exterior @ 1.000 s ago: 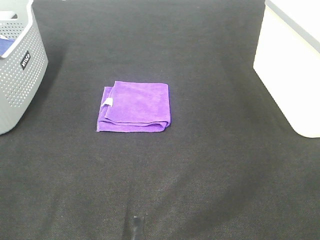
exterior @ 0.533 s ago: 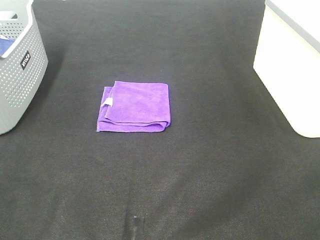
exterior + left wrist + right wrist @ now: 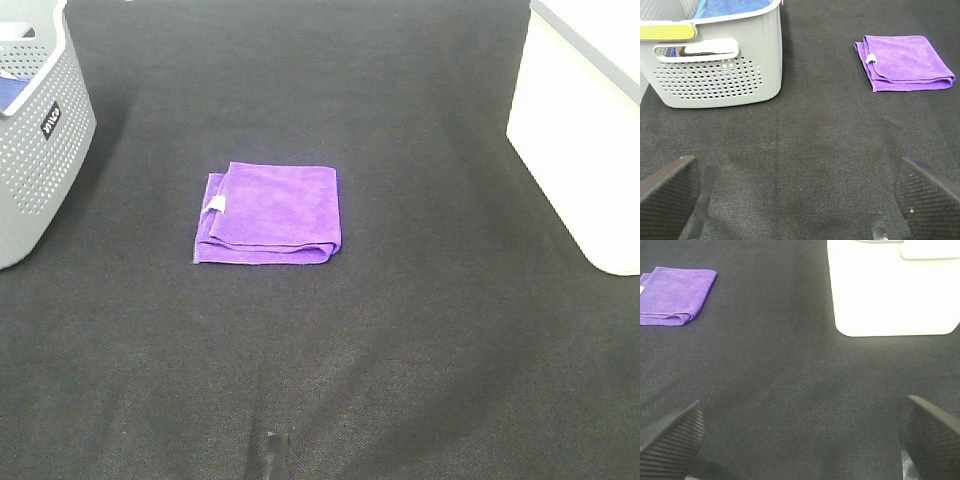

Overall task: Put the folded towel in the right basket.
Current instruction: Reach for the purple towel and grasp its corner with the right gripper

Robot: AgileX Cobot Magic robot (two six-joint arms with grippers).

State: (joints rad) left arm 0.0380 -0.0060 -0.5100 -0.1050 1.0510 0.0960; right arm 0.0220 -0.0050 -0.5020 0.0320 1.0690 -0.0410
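The folded purple towel (image 3: 268, 214) lies flat on the black table, left of centre, with a small white tag on its left edge. It also shows in the left wrist view (image 3: 905, 68) and the right wrist view (image 3: 676, 302). The white right basket (image 3: 585, 130) stands at the right edge; its wall shows in the right wrist view (image 3: 895, 295). My left gripper (image 3: 795, 200) is open and empty, well short of the towel. My right gripper (image 3: 800, 440) is open and empty, between towel and basket, apart from both. Neither gripper shows in the high view.
A grey perforated basket (image 3: 35, 140) stands at the far left and holds blue cloth (image 3: 730, 7). A small dark object (image 3: 268, 455) sits at the table's front edge. Black matting (image 3: 420, 330) covers the table.
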